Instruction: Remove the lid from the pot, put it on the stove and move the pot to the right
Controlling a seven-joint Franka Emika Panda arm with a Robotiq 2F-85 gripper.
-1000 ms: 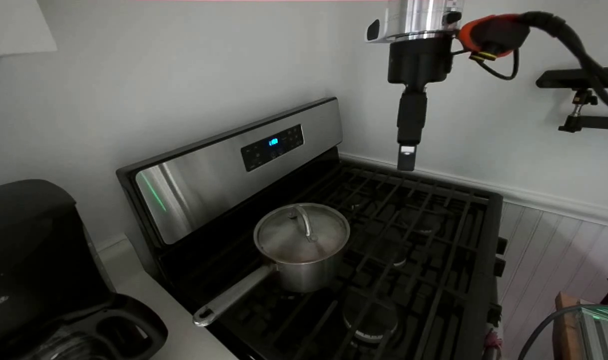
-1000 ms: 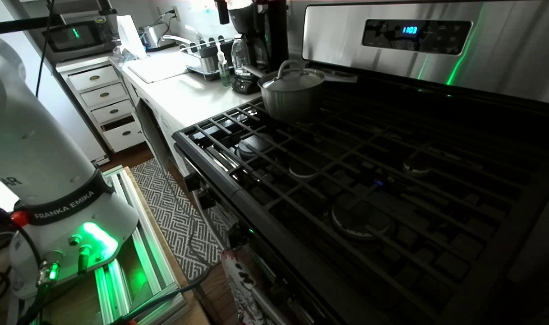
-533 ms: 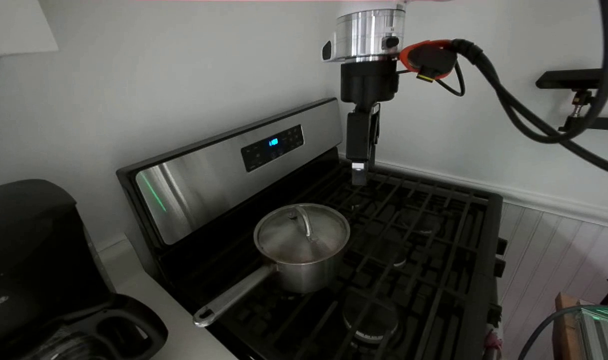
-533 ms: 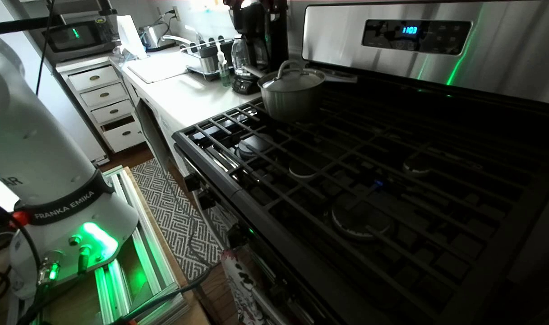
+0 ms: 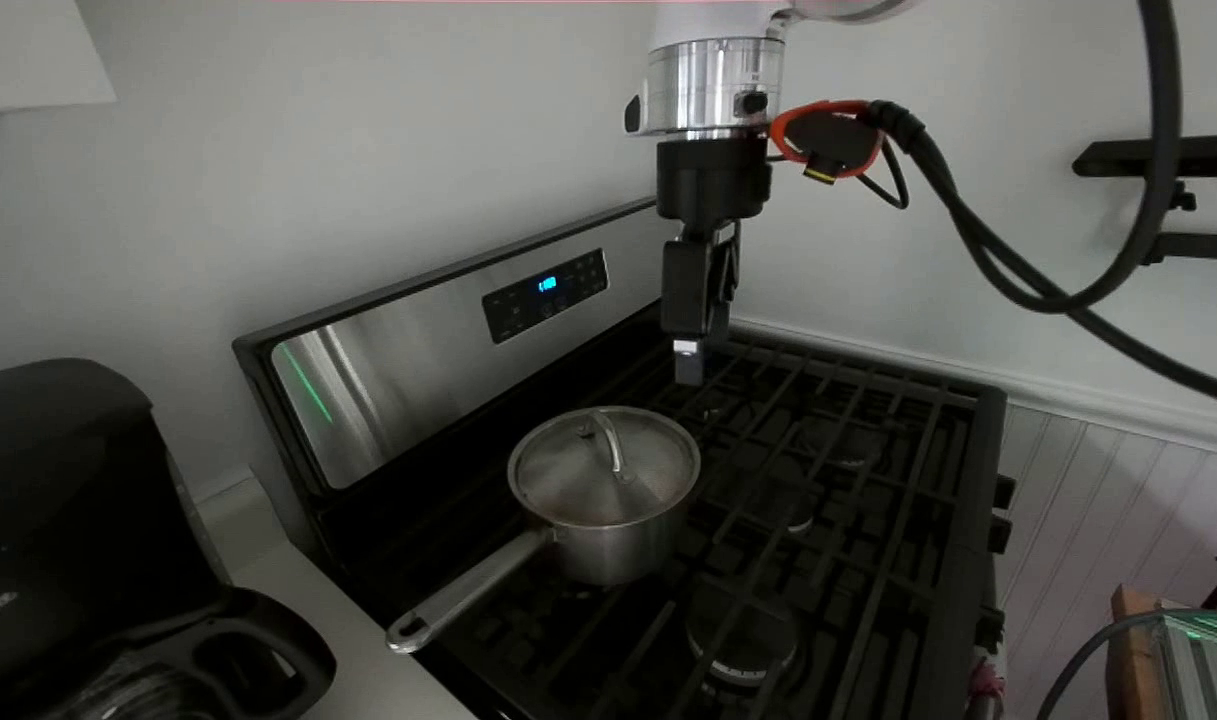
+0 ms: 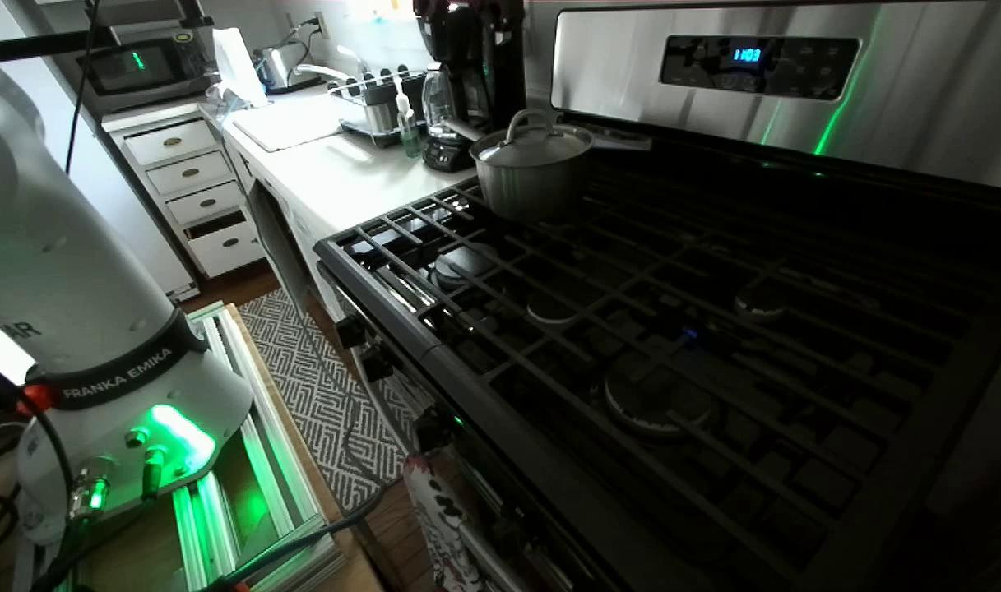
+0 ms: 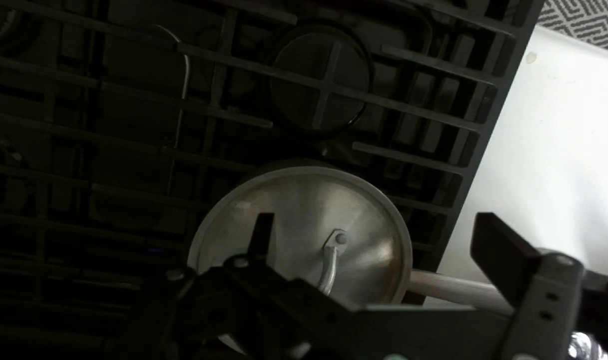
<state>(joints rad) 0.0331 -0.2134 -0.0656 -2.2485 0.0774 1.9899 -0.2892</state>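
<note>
The pot is a shiny steel saucepan on the stove's burner grates. Its long handle points out over the counter edge. The round metal lid sits on the pot, with an arched metal loop handle on top. Pot and lid also show in an exterior view. My gripper hangs pointing down, above and behind the pot, apart from the lid. In the wrist view the gripper is open and empty, its fingers wide apart over the lid; the lid's loop is partly hidden by the gripper.
The stove has a raised back panel with a blue display. Black grates cover its top. A coffee maker stands on the counter beside the pot handle. A thick cable hangs from the arm.
In an exterior view my gripper has moved left and down, closer to the pot, and turned slightly; its movement was slower lately. The pot and lid have not moved.
</note>
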